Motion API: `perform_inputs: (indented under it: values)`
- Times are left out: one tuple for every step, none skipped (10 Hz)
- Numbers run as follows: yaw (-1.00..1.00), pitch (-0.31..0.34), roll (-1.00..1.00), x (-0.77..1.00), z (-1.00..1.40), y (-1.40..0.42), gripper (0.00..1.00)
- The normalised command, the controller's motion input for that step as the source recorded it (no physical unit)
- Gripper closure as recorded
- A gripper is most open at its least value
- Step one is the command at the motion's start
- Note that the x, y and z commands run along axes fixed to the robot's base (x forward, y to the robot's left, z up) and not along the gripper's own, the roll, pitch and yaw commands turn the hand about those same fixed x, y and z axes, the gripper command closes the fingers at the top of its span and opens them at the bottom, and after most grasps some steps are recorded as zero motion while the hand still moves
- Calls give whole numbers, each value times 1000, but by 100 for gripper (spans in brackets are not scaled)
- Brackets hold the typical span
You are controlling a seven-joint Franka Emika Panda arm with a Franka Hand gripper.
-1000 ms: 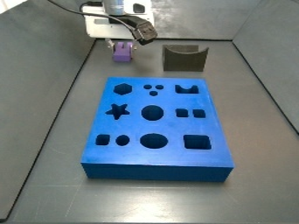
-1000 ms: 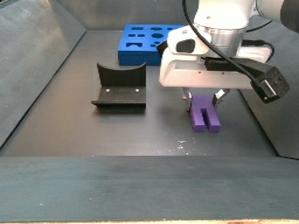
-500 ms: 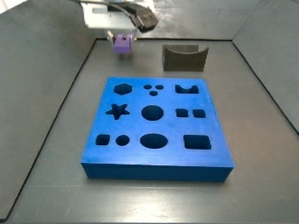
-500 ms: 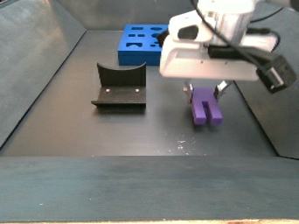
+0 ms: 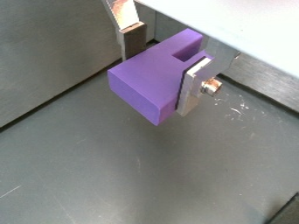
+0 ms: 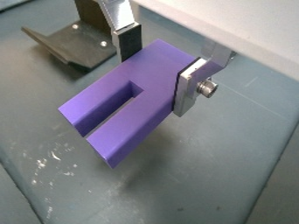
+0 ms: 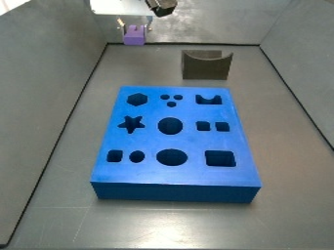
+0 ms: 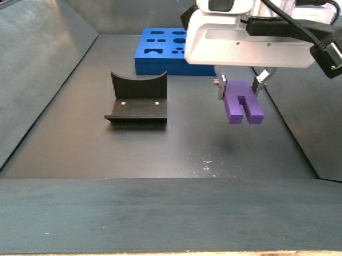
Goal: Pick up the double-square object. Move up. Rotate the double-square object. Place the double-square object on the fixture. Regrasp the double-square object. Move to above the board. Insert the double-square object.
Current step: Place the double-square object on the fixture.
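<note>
My gripper [image 8: 242, 83] is shut on the double-square object [image 8: 242, 102], a purple notched block, and holds it well above the floor. In both wrist views the silver fingers clamp the block's sides [image 5: 155, 80] [image 6: 135, 101]; its slot points away from the jaws. In a side view the block [image 7: 133, 34] hangs under the gripper [image 7: 135, 27] near the back wall. The dark fixture [image 8: 135, 99] stands on the floor beside it, also showing in another side view [image 7: 205, 64] and a wrist view [image 6: 73, 45]. The blue board [image 7: 173, 142] with dark cut-outs lies on the floor, apart from the gripper.
Grey walls [image 8: 40, 70] enclose the work floor on all sides. The board also shows at the back in a side view [image 8: 162, 50]. A few white specks mark the floor [image 8: 209, 163] below the block.
The gripper has risen with the double-square object, lifting it off the floor. The fixture and board have not moved.
</note>
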Motion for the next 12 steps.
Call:
perform_inputs:
  values:
    - [14,2,8,8,1000,1,100]
    - [11,26,11,-3,1000,2,100]
    - [6,35,20,-8,1000,4,100]
    - [-3,44,35,-15,1000,7,100]
    - [-10,49,48,-19,1000,11,100]
    - [-14,57,60,-24,1000,14,100]
    - [-11,62,72,-21,908,17,100]
    - [-4,69,77,-17,776,15,100]
    - [-1,73,82,-14,688,16,100]
    - [7,84,87,-8,510,16,100]
    - [13,92,87,-4,377,15,100]
    - [21,95,91,1,197,14,100]
